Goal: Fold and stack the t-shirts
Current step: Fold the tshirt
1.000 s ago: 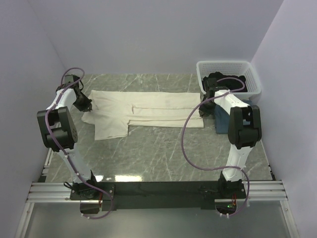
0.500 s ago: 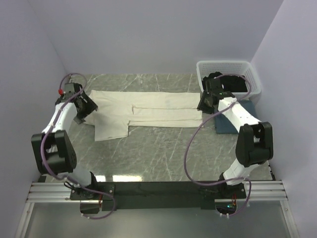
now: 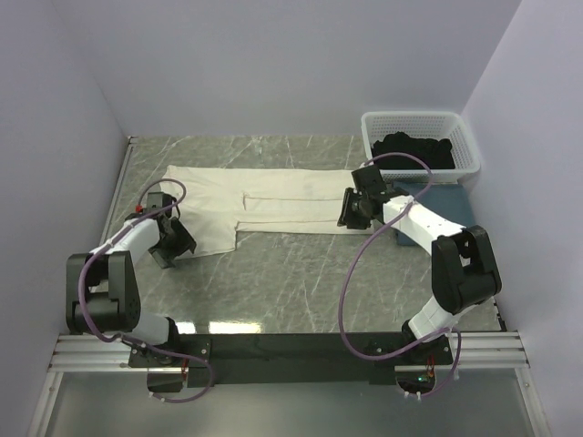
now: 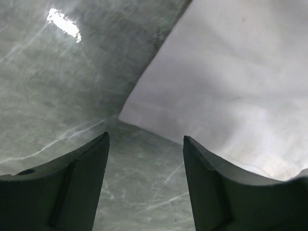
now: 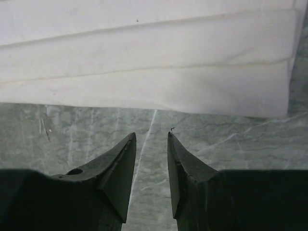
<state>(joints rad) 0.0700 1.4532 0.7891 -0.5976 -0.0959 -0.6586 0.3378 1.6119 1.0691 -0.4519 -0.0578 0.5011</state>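
Three shirts are to be seen here. The large cream-white short-sleeved cloth t-shirt [image 3: 273, 193] lies flat on the grey marble-patterned table [image 3: 301, 282], stretched between the two hands, with its long sides turned in. The crumpled black t-shirt [image 3: 414, 150] sits in the white lattice plastic basket [image 3: 460, 123], well beyond the right gripper [image 5: 151, 139]. The folded slate-blue t-shirt [image 3: 451, 198] lies on the table beside that arm, on its outer side.

The left gripper [image 4: 145, 144] hangs low over bare table, its jaws wide apart with nothing between them. A loose corner of the cream cloth lies just ahead of it and to its right. The jaws of the right gripper stand only narrowly apart, also empty. The stacked folded edges of the same shirt lie just ahead of its fingertips, with the corner off to their right.

I judge the cloth to be light, soft and limp. It will probably sag when lifted and slide on the smooth stone, and the layers may come apart if only the top one is pinched. The best hold, I think, is at the end corner nearest each hand. The jaws should come in low, so that the lower finger slips under all layers together, and both hands should lift evenly.
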